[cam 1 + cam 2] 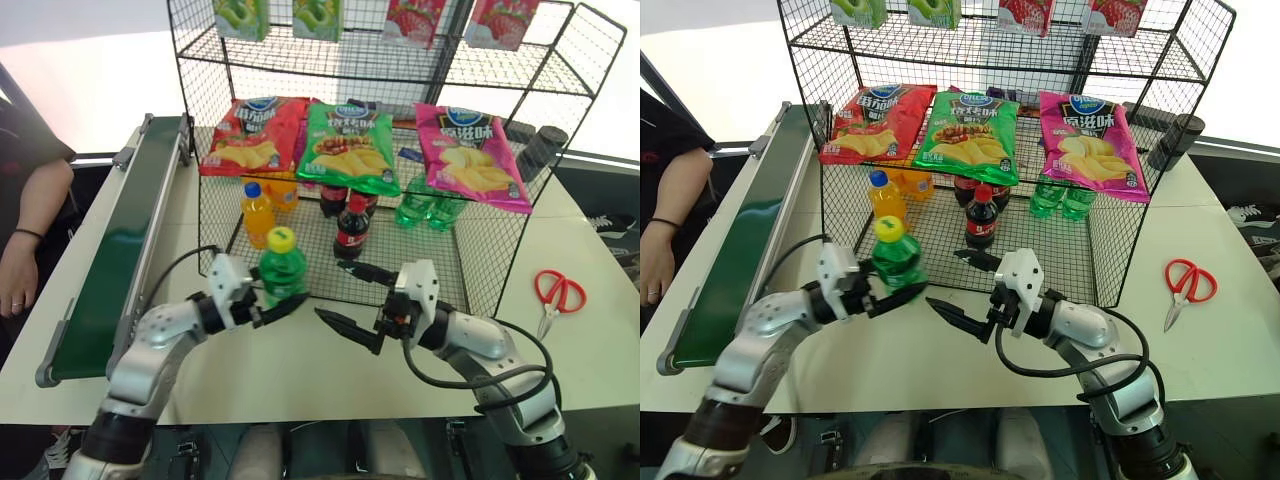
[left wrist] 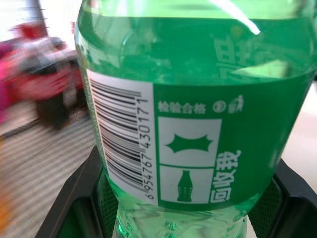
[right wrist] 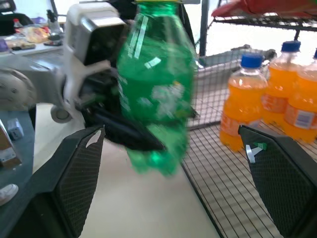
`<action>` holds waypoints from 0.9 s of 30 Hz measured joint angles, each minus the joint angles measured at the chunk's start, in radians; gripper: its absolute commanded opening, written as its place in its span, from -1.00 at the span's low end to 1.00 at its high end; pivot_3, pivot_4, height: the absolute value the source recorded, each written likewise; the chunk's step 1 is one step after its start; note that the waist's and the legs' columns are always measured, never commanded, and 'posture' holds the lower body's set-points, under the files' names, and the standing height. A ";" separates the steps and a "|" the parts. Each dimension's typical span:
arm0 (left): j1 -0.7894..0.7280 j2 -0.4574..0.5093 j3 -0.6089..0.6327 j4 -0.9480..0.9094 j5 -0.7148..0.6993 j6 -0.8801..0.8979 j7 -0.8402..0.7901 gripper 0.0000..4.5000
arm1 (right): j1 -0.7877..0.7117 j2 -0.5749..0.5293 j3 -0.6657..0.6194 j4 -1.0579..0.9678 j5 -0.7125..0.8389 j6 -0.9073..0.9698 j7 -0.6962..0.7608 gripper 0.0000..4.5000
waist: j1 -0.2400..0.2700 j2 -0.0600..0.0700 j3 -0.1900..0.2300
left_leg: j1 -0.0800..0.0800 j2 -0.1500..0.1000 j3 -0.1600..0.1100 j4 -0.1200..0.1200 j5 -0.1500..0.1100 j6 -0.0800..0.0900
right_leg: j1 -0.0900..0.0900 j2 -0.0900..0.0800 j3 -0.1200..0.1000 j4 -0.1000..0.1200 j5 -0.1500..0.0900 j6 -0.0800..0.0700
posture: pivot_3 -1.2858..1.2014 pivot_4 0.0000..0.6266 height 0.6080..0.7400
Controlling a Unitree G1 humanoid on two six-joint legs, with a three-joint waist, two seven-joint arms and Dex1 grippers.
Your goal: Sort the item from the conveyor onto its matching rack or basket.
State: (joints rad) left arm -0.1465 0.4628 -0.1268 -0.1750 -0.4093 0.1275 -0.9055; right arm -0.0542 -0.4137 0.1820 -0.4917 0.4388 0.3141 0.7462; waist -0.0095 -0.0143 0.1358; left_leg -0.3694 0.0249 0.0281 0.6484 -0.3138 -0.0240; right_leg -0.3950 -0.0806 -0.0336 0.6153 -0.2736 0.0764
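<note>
Our left fingers (image 1: pixel 283 306) grip the bottle (image 1: pixel 282 268) low (right fingers (image 1: pixel 348 296) open); it may tip against the rack (image 1: pixel 470 265).

A pale table (image 1: pixel 300 370) carries a green conveyor belt (image 1: pixel 120 250) along its left edge, a tall black wire rack (image 1: pixel 480 250) across the middle and back, and red-handled scissors (image 1: pixel 556 295) lying flat near the right edge, well apart from the rack. The near strip of tabletop lies bare.
</note>
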 measured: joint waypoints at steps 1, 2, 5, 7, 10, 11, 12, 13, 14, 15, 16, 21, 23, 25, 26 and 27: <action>-0.019 -0.014 -0.024 0.019 0.010 -0.006 -0.016 0.23 | -0.002 0.001 0.002 -0.002 0.000 0.005 -0.004 1.00 | 0.000 0.000 0.000 | 0.000 0.000 0.000 0.000 0.000 0.000 | 0.000 0.000 0.000 0.000 0.001 0.002 | 0.03 -0.52 1.00; -0.043 -0.029 -0.049 0.048 0.023 -0.014 -0.035 0.23 | -0.002 0.000 0.001 -0.004 0.000 0.007 -0.009 1.00 | -0.001 0.000 0.000 | 0.000 0.000 0.000 0.000 0.000 0.001 | 0.000 0.001 0.000 0.000 0.001 0.002 | 0.03 -0.52 1.00; -0.111 -0.068 -0.106 0.120 0.054 -0.042 -0.091 0.23 | -0.004 0.001 -0.004 -0.006 -0.002 0.011 -0.027 1.00 | -0.001 0.000 0.000 | -0.001 0.000 0.000 0.001 0.000 0.001 | -0.001 0.004 -0.001 0.000 0.002 0.004 | 0.03 -0.52 1.00; -0.140 -0.081 -0.132 0.142 0.068 -0.064 -0.124 0.23 | -0.004 0.002 -0.002 -0.008 -0.001 0.016 -0.036 1.00 | -0.001 0.000 0.000 | -0.001 0.000 0.000 0.001 0.000 0.001 | -0.001 0.007 -0.001 0.001 0.002 0.004 | 0.03 -0.52 1.00; -0.159 -0.103 -0.138 0.177 0.076 -0.083 -0.158 0.23 | -0.004 0.002 -0.002 -0.015 -0.001 0.025 -0.049 1.00 | 0.000 0.000 0.000 | -0.001 0.002 -0.001 0.003 0.000 0.001 | 0.000 0.011 -0.001 0.001 0.002 0.005 | 0.03 -0.52 1.00; -0.165 -0.105 -0.139 0.185 0.080 -0.089 -0.163 0.23 | -0.003 0.002 -0.002 -0.015 -0.001 0.028 -0.052 1.00 | 0.001 0.000 0.000 | -0.001 0.002 -0.001 0.003 0.000 0.001 | 0.000 0.012 -0.001 0.001 0.002 0.005 | 0.03 -0.52 1.00; -0.172 -0.111 -0.139 0.196 0.084 -0.097 -0.168 0.23 | -0.001 0.002 -0.002 -0.016 -0.001 0.030 -0.056 1.00 | 0.001 0.000 0.000 | -0.001 0.002 -0.002 0.004 0.000 0.001 | 0.000 0.013 0.000 0.001 0.002 0.005 | 0.03 -0.52 1.00; -0.177 -0.116 -0.139 0.203 0.087 -0.101 -0.173 0.23 | 0.000 0.002 -0.002 -0.016 -0.001 0.031 -0.059 1.00 | 0.001 0.000 0.000 | -0.001 0.003 -0.002 0.004 0.000 0.001 | 0.001 0.014 0.000 0.001 0.003 0.005 | 0.03 -0.52 1.00; -0.181 -0.121 -0.139 0.208 0.091 -0.107 -0.178 0.23 | 0.001 0.002 -0.002 -0.017 0.000 0.032 -0.062 1.00 | 0.001 0.000 0.000 | -0.001 0.003 -0.002 0.004 0.000 0.001 | 0.001 0.015 0.000 0.001 0.003 0.005 | 0.03 -0.52 1.00; -0.182 -0.124 -0.139 0.210 0.094 -0.113 -0.181 0.23 | 0.002 0.002 -0.002 -0.019 0.000 0.034 -0.063 0.88 | 0.001 0.000 0.000 | -0.001 0.003 -0.003 0.004 0.000 0.001 | 0.001 0.015 0.000 0.001 0.003 0.005 | 0.03 -0.52 1.00; -0.182 -0.127 -0.138 0.212 0.095 -0.116 -0.184 0.23 | 0.006 0.002 -0.003 -0.021 0.002 0.036 -0.066 0.75 | 0.001 0.000 0.000 | -0.001 0.004 -0.003 0.004 0.000 0.001 | 0.001 0.016 0.000 0.001 0.003 0.005 | 0.03 -0.52 1.00; -0.182 -0.137 -0.139 0.222 0.100 -0.117 -0.195 0.23 | 0.014 0.000 -0.016 -0.023 0.007 0.047 -0.071 0.34 | 0.001 0.000 0.000 | -0.001 0.005 -0.003 0.004 0.000 0.001 | 0.001 0.017 0.000 0.001 0.003 0.005 | 0.03 -0.52 1.00; -0.182 -0.138 -0.137 0.222 0.100 -0.114 -0.199 0.69 | 0.014 0.000 -0.016 -0.023 0.007 0.046 -0.071 0.34 | 0.001 0.000 0.000 | -0.001 0.005 -0.003 0.004 0.000 0.001 | 0.001 0.017 0.000 0.001 0.003 0.005 | 0.03 -0.52 1.00; -0.185 -0.139 -0.133 0.221 0.093 -0.108 -0.202 0.98 | 0.015 0.002 -0.014 -0.022 0.006 0.046 -0.071 0.34 | 0.001 0.000 0.000 | -0.001 0.006 -0.003 0.004 0.000 0.001 | 0.001 0.017 0.000 0.001 0.003 0.005 | 0.03 -0.52 1.00; -0.188 -0.139 -0.132 0.220 0.092 -0.106 -0.202 0.98 | 0.014 0.004 -0.014 -0.021 0.006 0.046 -0.073 0.34 | 0.001 0.000 0.000 | -0.001 0.006 -0.003 0.004 0.000 0.001 | 0.001 0.017 0.000 0.001 0.003 0.005 | 0.03 -0.52 1.00; -0.190 -0.137 -0.130 0.219 0.093 -0.103 -0.199 0.98 | 0.014 0.006 -0.015 -0.020 0.005 0.045 -0.076 0.34 | 0.001 0.000 0.000 | -0.001 0.006 -0.003 0.004 0.000 0.001 | 0.001 0.017 0.000 0.001 0.003 0.005 | 0.03 -0.52 1.00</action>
State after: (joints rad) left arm -0.3360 0.3253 -0.2564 0.0435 -0.3164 0.0245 -1.1047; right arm -0.0401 -0.4072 0.1674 -0.5121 0.4442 0.3595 0.6705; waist -0.0084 -0.0143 0.1358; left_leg -0.3699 0.0307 0.0250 0.6527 -0.3140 -0.0229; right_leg -0.3940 -0.0633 -0.0333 0.6167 -0.2711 0.0812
